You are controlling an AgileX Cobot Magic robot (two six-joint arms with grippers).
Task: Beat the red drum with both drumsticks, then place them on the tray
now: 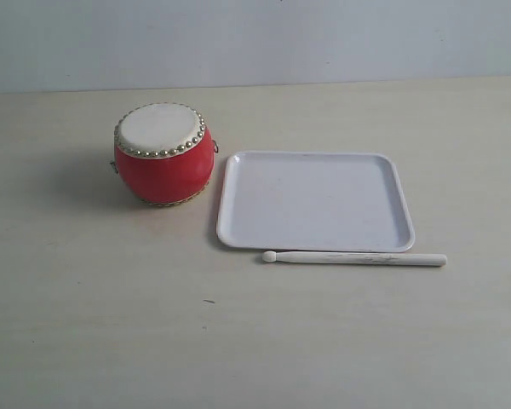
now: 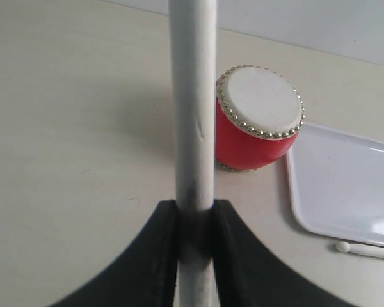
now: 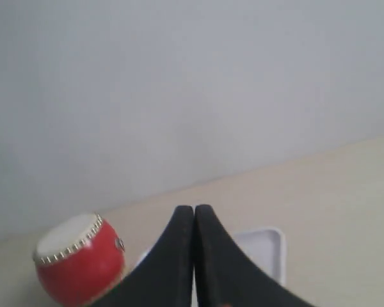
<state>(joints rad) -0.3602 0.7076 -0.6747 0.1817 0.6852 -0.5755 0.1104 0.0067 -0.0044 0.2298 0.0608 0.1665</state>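
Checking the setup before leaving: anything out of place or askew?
One drumstick lies on the table just outside the tray, not in it, while the right gripper is shut and empty. The red drum stands upright.

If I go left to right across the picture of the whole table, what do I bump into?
Red drum → white tray. The drumstick lies along the tray's front edge, so it shares the tray's spot.

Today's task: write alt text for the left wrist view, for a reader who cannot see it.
The left gripper is shut on a pale drumstick that runs out of frame. Beyond it, the red drum stands on a beige table beside the white tray, with a second drumstick lying on the table by the tray's edge.
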